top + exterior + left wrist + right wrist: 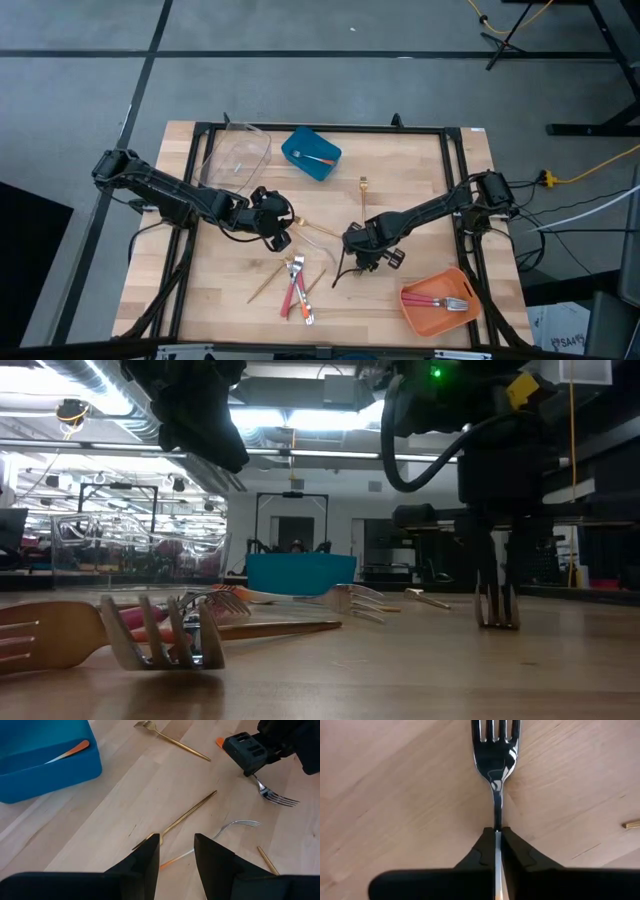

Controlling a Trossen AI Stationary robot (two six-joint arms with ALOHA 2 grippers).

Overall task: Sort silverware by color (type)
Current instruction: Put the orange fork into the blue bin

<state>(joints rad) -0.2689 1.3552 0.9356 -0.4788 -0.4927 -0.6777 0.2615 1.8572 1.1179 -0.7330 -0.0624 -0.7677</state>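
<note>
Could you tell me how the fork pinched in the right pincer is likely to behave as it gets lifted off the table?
The fork looks like polished metal, so probably stiff and unlikely to bend. The right pincer grips only its thin neck, so the smooth stem might pivot or slip. It appears slim and likely light, so lifting should take little force.

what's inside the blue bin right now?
One orange-handled utensil lies inside the blue bin. In the left wrist view only its handle and part of its silver shaft show; the head is hidden behind the bin's near wall, so whether it's a fork can't be told. Nothing else visible inside.
</note>
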